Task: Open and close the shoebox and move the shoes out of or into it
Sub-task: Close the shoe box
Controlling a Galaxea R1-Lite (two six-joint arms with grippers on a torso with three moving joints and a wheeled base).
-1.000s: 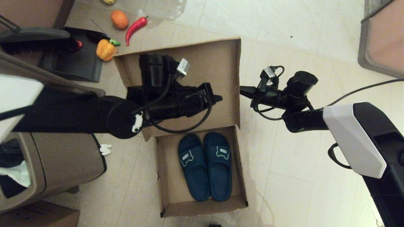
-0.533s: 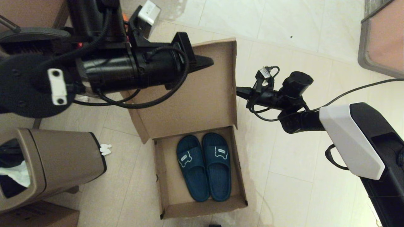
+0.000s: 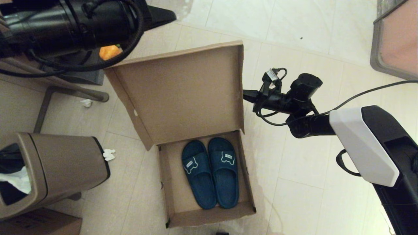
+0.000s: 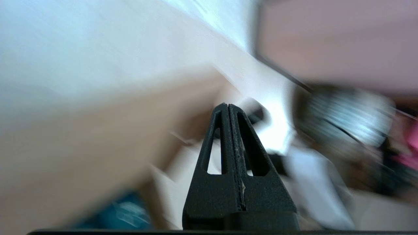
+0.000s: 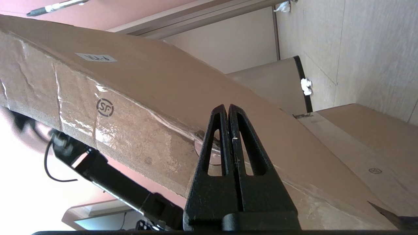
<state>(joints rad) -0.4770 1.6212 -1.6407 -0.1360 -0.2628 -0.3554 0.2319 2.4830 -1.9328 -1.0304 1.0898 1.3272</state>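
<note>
Head view shows us the shoebox (image 3: 183,98) on the floor, lid propped open by our pressed-together right claw (image 3: 245,94) beside its edge, shoes (image 3: 210,171) inside, left claw (image 3: 171,14) pressed together, raised clear

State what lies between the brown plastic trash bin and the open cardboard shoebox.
Head view: floor tiles and a small crumpled white thing separate the brown plastic trash bin from the open cardboard shoebox.
</note>
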